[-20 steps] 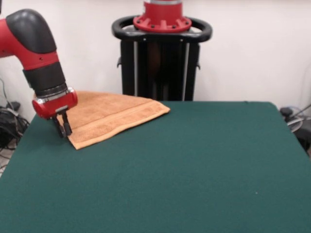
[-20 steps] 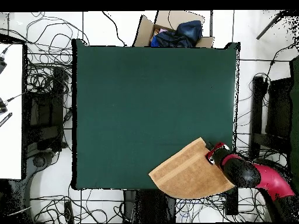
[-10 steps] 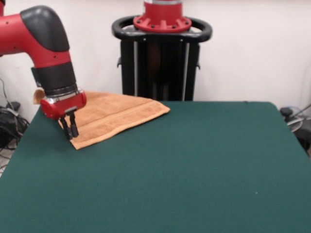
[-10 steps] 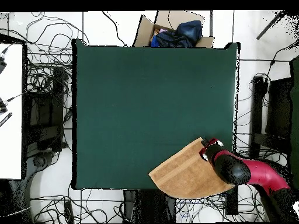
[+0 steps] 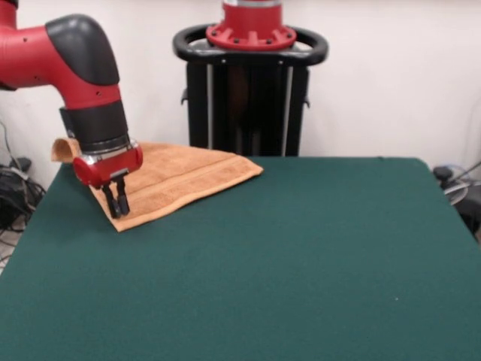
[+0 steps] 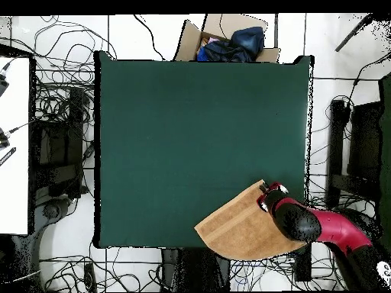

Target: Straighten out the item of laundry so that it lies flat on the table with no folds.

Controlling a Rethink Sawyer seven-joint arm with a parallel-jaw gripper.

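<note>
The light orange-tan towel [image 5: 176,177] lies at the far left corner of the dark green table [image 5: 285,256], one pointed corner towards the table's middle. Its back part hangs over the table's edge, and a curled bit [image 5: 64,148] shows behind the arm. In the overhead view the towel [image 6: 237,229] sits at the bottom right corner of the table [image 6: 191,122] and overhangs the bottom edge. My gripper [image 5: 117,204] points down over the towel's near left corner, its two fingers close together with nothing visibly between them. In the overhead view the gripper [image 6: 267,198] is at the towel's top corner.
The robot's black pedestal [image 5: 252,90] stands behind the table. In the overhead view a cardboard box with dark blue cloth [image 6: 229,40] sits beyond the table's top edge, a white surface [image 6: 14,145] is at the left, and cables lie on the floor around the table.
The arm has moved slightly inward, and the gripper still hangs over the towel's near left corner. The towel has not moved.
</note>
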